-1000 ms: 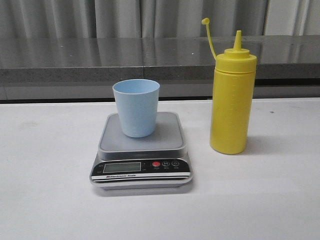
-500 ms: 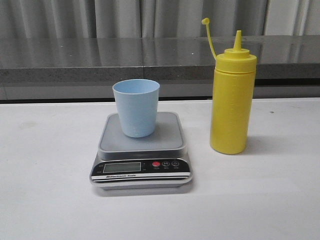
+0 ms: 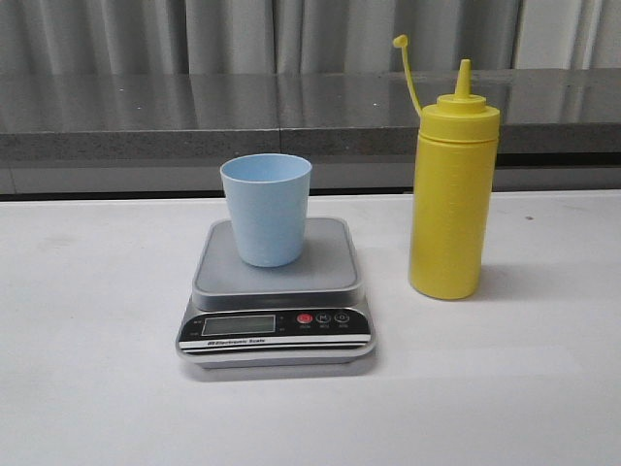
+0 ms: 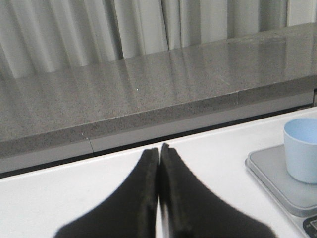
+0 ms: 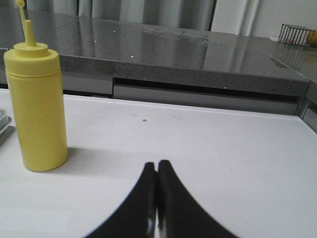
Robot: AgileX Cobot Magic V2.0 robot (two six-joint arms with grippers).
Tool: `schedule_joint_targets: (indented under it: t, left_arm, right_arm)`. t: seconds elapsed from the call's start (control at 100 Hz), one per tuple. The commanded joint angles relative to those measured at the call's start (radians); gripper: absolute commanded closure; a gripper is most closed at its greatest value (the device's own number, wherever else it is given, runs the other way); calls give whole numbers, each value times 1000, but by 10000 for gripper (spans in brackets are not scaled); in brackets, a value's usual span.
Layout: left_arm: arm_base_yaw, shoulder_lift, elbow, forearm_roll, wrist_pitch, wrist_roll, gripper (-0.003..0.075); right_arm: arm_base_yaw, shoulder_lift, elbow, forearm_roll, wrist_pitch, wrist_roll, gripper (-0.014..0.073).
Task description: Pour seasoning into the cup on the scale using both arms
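Observation:
The pale blue cup [image 3: 266, 209] stands upright on the silver-grey scale [image 3: 277, 291] at the table's middle. The yellow seasoning bottle [image 3: 448, 184] stands upright on the table to the right of the scale, its cap strap sticking up. Neither arm shows in the front view. My left gripper [image 4: 159, 148] is shut and empty over the white table, with the cup [image 4: 301, 156] and the scale [image 4: 277, 173] off to its right. My right gripper [image 5: 157, 163] is shut and empty, with the bottle [image 5: 35, 106] to its left and farther off.
A grey stone ledge [image 3: 291, 112] with curtains behind it runs along the back of the white table [image 3: 97, 388]. A small wire rack [image 5: 296, 33] sits on the ledge at the far right.
The whole front view has shifted a hair to the right; the cup, scale and bottle keep their places relative to each other.

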Motion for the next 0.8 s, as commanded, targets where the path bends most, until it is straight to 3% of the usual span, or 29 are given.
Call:
schedule_joint_targets:
  t: [0.0,0.35,0.58,0.79]
  left_arm:
    - [2,-23,22,5,-103,-6,738]
    - [74,-195,218,-32,-172,-6,738]
    - [149,-285,268,-41,-186,-6,738]
    - [155,-283,268,-41,-179,-6,738]
  right_arm:
    - [-7,-13,0,-12,-83,-9,713]
    - [-7,-13,0,-12,-83,-9,713]
    - [-7,-13,0,-12,-83,-9,713]
    - [-7,-13,0,-12,-81,-9,713]
